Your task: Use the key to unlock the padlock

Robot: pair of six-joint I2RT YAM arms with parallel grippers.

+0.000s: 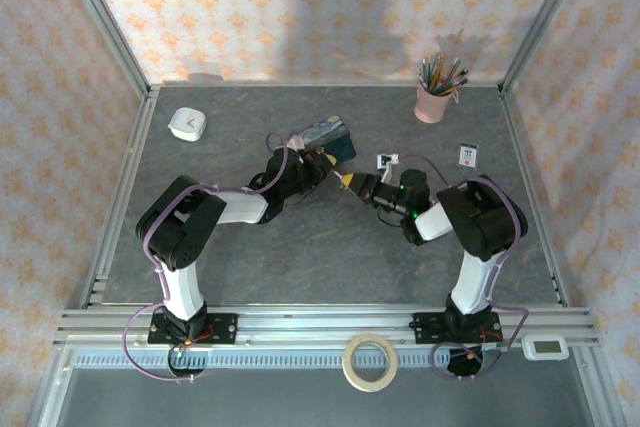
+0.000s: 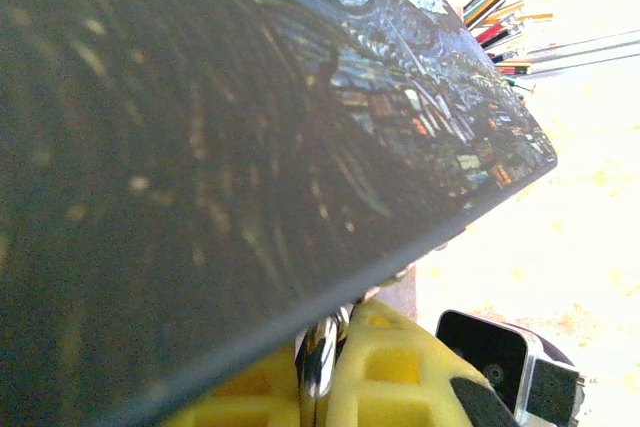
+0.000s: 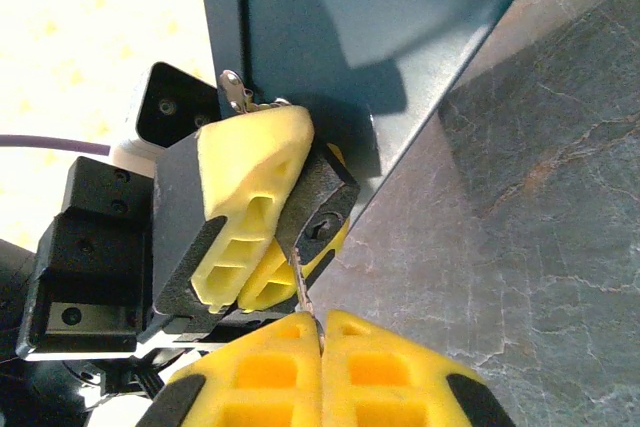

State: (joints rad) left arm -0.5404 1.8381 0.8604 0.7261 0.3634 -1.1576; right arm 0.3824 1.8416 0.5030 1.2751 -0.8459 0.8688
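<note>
Key-insertion step. Your left gripper pinches the padlock against the blue box. Your right gripper clamps the key (tip at keyhole). Next, I judge: seat fully, twist squarely.

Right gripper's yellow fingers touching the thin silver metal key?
Touching. Right wrist view: right gripper pinches the key, no gap at the fingertips.
</note>
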